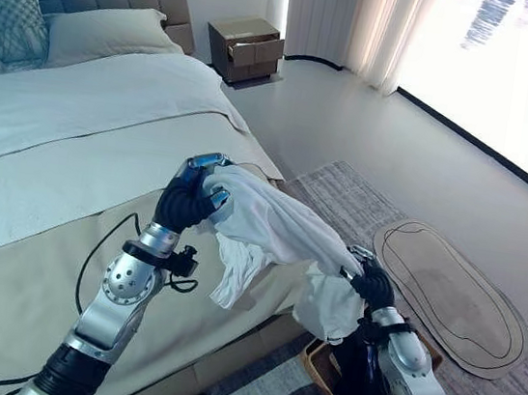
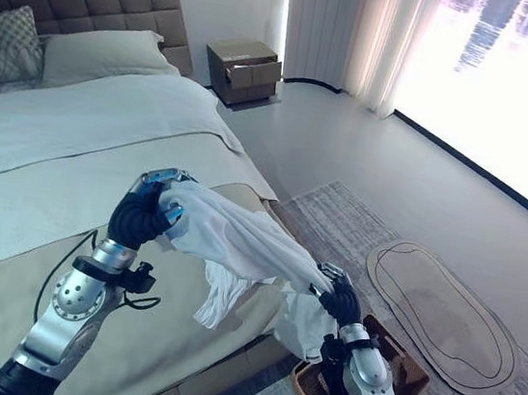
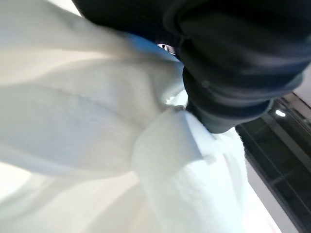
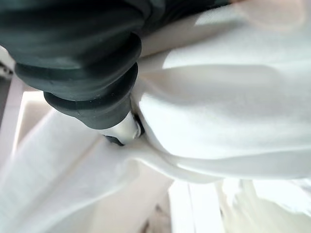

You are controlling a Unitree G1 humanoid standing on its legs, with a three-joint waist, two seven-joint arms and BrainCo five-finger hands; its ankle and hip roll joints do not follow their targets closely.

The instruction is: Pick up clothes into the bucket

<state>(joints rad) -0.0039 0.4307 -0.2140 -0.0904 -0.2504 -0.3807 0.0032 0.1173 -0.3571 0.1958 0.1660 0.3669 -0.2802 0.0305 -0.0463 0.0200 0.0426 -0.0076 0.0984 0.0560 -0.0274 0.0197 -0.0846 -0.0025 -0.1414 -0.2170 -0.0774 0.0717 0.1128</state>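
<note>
Beside the bed (image 1: 45, 159), at its foot-end corner, robot's two hands hold a white garment (image 1: 275, 223) stretched between them, off the mattress. Left hand (image 1: 192, 193) is up over the bed's beige cover, fingers curled round one bunched end; left wrist view shows cloth wadded tight against the dark cover. Right hand (image 1: 370, 282) is lower, out past the bed's edge, closed on the other end, w/ loose folds hanging below both grips. Directly under right hand sits a brown woven basket (image 2: 411, 373) on the grey rug (image 1: 342, 193), serving as the bucket; the hanging cloth drapes just above its rim.

Judging by the sag and creases, garment is light, soft, limp – no stiffness, won't hold shape, not fragile. Likely to slip or trail if pinched thin, so best gripped on a gathered bunch of fabric, as now, not a single edge. Dangling tails may catch on the basket's rim or spill outside unless lowered well inside before letting go.

Background: nightstand (image 1: 247, 47), curtains (image 1: 351, 19), oval mat (image 1: 451, 295) on rug.
</note>
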